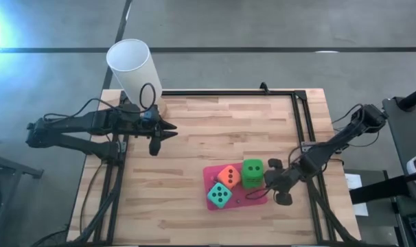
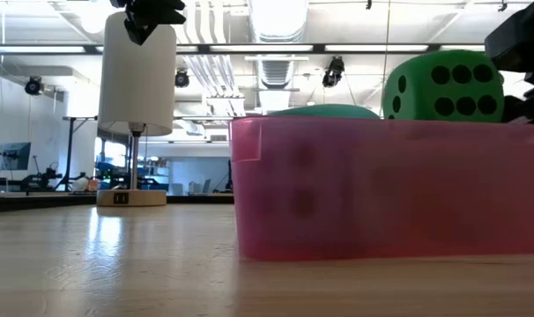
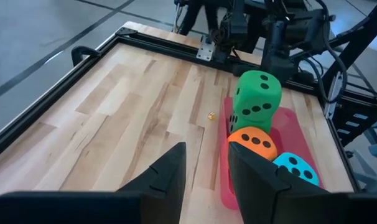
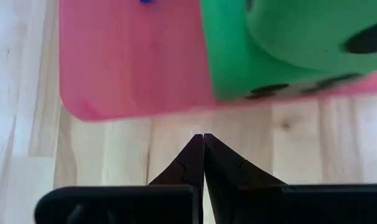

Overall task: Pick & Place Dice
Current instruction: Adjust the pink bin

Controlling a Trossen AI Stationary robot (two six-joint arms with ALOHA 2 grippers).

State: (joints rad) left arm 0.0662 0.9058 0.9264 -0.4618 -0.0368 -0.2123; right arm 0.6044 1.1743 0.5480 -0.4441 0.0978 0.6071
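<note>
Looking down, you see the pink tray [image 1: 211, 173] holding the orange die [image 1: 228, 176], teal die [image 1: 219, 196] and stacked green dice [image 1: 252, 172]; right gripper [image 1: 272, 193] pressed together beside it, left gripper [image 1: 168, 130] slightly spread, empty.

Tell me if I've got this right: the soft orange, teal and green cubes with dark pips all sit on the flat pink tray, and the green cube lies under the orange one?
Not quite. The left wrist view shows two green cubes stacked one on the other; the orange cube sits beside them, with the teal cube, on the pink tray.
</note>
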